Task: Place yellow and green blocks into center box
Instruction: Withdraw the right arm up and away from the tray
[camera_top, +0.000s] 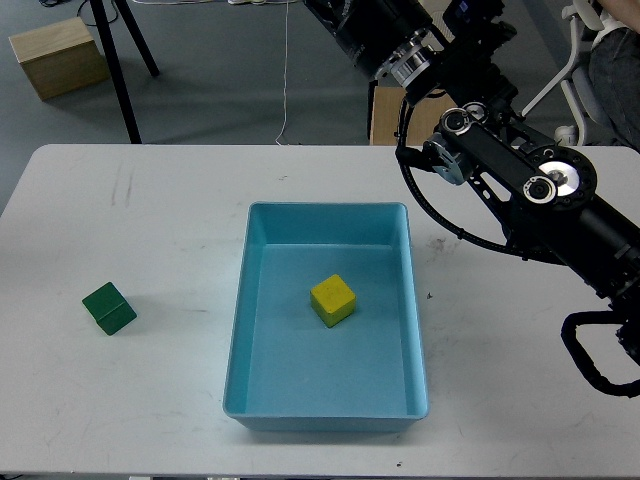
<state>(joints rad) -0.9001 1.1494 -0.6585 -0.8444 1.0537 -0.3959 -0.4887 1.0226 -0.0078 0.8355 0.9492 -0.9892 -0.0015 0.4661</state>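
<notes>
One of the two blocks is already home: the yellow block (332, 300) lies loose on the floor of the blue box (405, 395), just above its middle, touching no wall. The green block (109, 308) sits alone on the white surface (160, 210), well apart from the box at about nine o'clock of it, tilted corner-forward. By my reckoning that makes the task half done, with the green block left to fetch. The right arm (520, 185) reaches up from three o'clock toward twelve, its far end passing out of the top edge, so its gripper is out of sight. No left gripper shows either.
</notes>
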